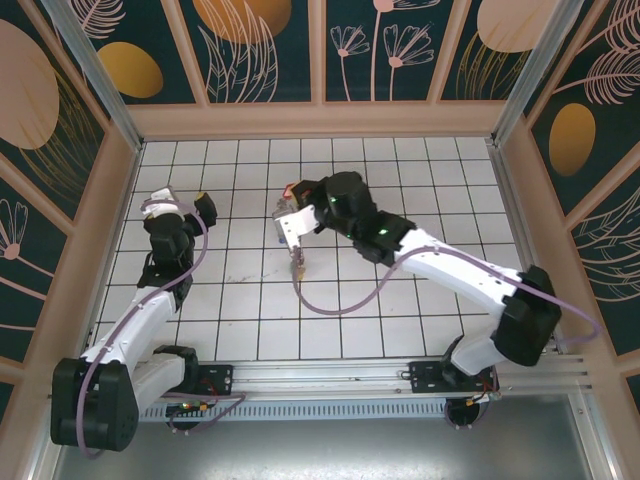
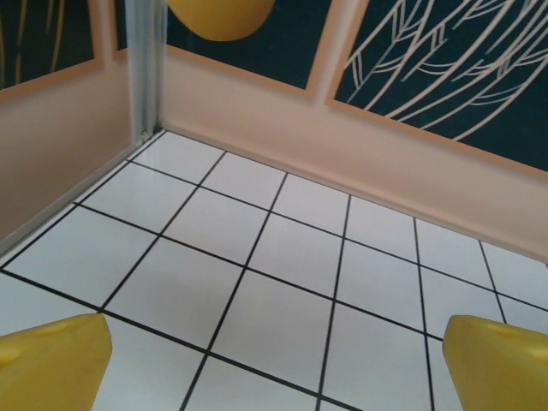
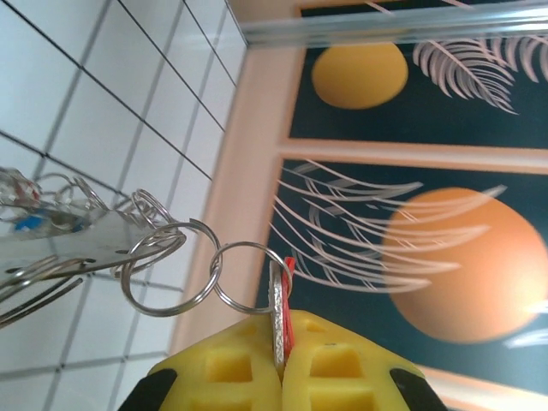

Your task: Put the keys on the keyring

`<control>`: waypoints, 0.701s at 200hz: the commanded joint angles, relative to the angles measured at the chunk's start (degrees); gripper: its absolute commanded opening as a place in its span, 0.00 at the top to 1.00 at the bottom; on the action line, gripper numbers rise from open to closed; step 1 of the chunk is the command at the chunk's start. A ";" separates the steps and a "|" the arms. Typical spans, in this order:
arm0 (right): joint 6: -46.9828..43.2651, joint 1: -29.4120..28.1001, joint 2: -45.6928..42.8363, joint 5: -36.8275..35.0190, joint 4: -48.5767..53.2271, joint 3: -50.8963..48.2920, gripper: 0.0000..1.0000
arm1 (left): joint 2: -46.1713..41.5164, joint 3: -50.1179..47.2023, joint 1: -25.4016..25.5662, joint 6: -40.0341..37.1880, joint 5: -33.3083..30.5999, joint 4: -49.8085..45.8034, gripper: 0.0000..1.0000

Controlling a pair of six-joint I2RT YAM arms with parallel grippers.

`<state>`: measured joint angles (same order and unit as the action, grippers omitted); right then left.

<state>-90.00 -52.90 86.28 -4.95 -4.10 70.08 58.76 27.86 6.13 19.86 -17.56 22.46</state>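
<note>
Near edge: metal rail (image 1: 330,378) carrying both arm bases. Beyond it, the surface (image 1: 420,190): white tiles, dark grout. Peach-framed walls (image 1: 320,50) on three sides, dark panels with orange discs and pale leaf drawings.

Left arm: rises from the near-left corner and runs forward along the left side. Left end effector (image 1: 198,207) sits over the left-middle tiles, aimed toward the far wall. Wrist view: yellow fingers (image 2: 51,360) set wide apart at the frame's bottom corners, bare tile between them, gripping nothing.

Right arm: base at near right, elbow out by the right wall, forearm reaching left across the surface to its centre. Right end effector (image 3: 281,351) is turned on its side there. Its yellow fingers are pressed together on a flat silver key (image 3: 276,308) with a red tag (image 3: 289,295), held edge-on.

From the key's head a chain of linked wire rings (image 3: 171,274) leads away to more loose rings and metal pieces, one with a blue tag (image 3: 30,223); that end is blurred. Top view: the bunch (image 1: 297,263) hangs just on the near side of the right end effector, mid-surface. Cannot tell whether its lowest end touches the tiles.
</note>
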 commanded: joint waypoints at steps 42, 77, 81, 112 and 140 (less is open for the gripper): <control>23.31 -2.84 18.37 -0.93 -23.03 11.52 1.00 | -0.66 -3.39 -1.73 3.46 -4.16 0.40 0.02; 30.10 0.24 19.22 1.86 -23.94 7.32 1.00 | -1.92 -4.83 -1.74 3.25 -5.55 0.99 0.01; 30.50 0.71 18.92 2.20 -24.13 5.91 1.00 | -1.83 -4.64 -1.74 3.03 -5.43 0.86 0.01; 31.66 4.80 16.72 5.67 -26.29 -6.36 1.00 | 0.56 -3.74 -1.78 2.79 -2.99 0.83 0.01; 27.35 7.35 17.30 2.62 -23.04 -13.07 1.00 | 2.30 -3.49 -1.74 4.72 -1.70 1.03 0.02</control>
<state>-61.84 -47.13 104.90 -1.56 -26.33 61.30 59.94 23.42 4.80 22.63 -20.78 22.50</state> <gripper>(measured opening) 0.050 0.985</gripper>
